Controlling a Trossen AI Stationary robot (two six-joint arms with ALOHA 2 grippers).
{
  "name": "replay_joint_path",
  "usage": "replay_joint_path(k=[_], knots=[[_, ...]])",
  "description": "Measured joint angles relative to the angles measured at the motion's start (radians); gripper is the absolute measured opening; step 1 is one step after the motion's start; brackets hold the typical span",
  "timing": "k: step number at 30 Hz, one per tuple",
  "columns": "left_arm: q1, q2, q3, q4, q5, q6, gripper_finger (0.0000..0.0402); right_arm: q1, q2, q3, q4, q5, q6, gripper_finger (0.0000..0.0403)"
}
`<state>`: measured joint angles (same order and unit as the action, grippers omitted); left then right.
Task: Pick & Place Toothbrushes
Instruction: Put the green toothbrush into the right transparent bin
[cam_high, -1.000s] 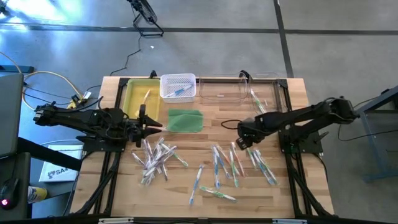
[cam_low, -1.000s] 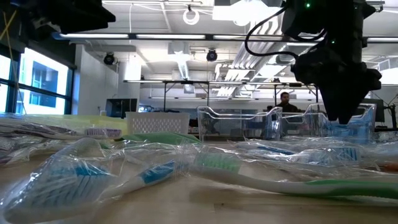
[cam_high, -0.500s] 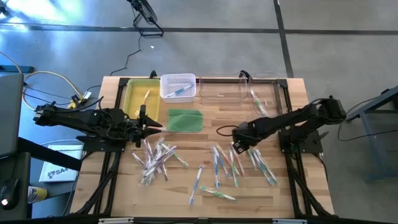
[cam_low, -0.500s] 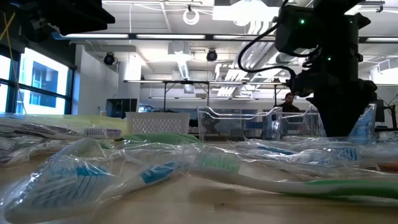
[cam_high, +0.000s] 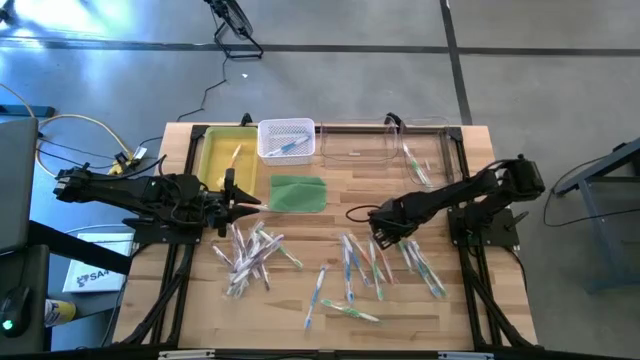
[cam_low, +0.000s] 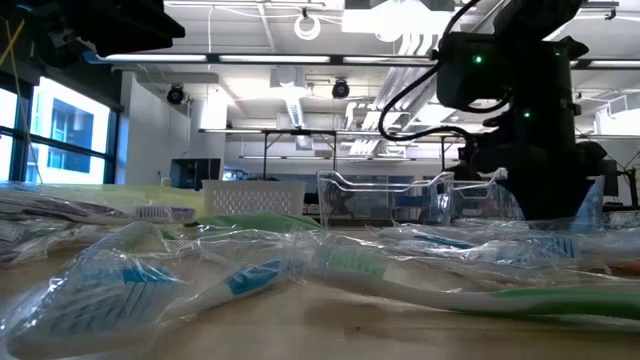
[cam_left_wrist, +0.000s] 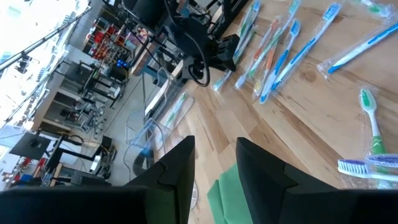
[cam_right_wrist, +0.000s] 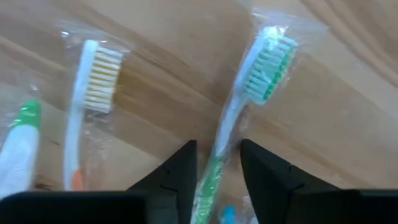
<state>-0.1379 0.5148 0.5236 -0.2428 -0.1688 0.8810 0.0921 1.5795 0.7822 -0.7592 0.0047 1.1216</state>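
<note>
Toothbrushes (cam_high: 362, 262) lie scattered across the wooden desk (cam_high: 330, 222) in two loose groups, many in clear wrappers, with a few more in the white basket (cam_high: 286, 138) and clear bin (cam_high: 385, 143) along the far edge. The right gripper (cam_high: 380, 232) is lowered over the right-hand group; its jaws straddle the handle of a green-bristled wrapped toothbrush (cam_right_wrist: 245, 109) with a gap on each side, not yet clenched. The left gripper (cam_high: 246, 203) hangs beside the green pad (cam_high: 298, 193), jaws apart and grasping nothing.
</note>
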Motion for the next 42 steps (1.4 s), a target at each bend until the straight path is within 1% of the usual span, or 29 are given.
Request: replay_joint_path(k=[6,8,16,21,25,32,35,39,42], knots=[[0.000,0.000,0.000,0.000,0.000,-0.002,0.0113,0.000,0.000,0.000,0.017,-0.003,-0.035,0.0023],[0.000,0.000,0.000,0.000,0.000,-0.002,0.0113,0.000,-0.001,0.000,0.018,-0.001,-0.052,0.0012],[0.000,0.000,0.000,0.000,0.000,-0.025,0.0113,-0.003,-0.017,0.000,0.047,-0.008,-0.110,0.0006],[0.000,0.000,0.000,0.001,0.000,-0.025,0.0113,-0.031,-0.084,0.000,0.102,-0.010,-0.188,0.0005],[0.000,0.000,0.000,0.001,0.002,-0.047,0.0113,-0.074,-0.178,-0.001,0.151,-0.015,-0.264,0.0001],[0.000,0.000,0.000,0.011,0.003,-0.235,0.0113,-0.167,-0.394,-0.001,0.239,-0.047,-0.429,0.0000],[0.000,0.000,0.000,0.011,0.003,-0.290,0.0113,-0.213,-0.474,0.000,0.267,-0.066,-0.499,0.0000],[0.000,0.000,0.000,0.013,0.003,-0.346,0.0113,-0.275,-0.558,0.000,0.269,-0.045,-0.587,0.0001],[0.000,0.000,0.000,0.015,0.003,-0.384,0.0113,-0.316,-0.606,0.000,0.269,0.011,-0.631,0.0001]])
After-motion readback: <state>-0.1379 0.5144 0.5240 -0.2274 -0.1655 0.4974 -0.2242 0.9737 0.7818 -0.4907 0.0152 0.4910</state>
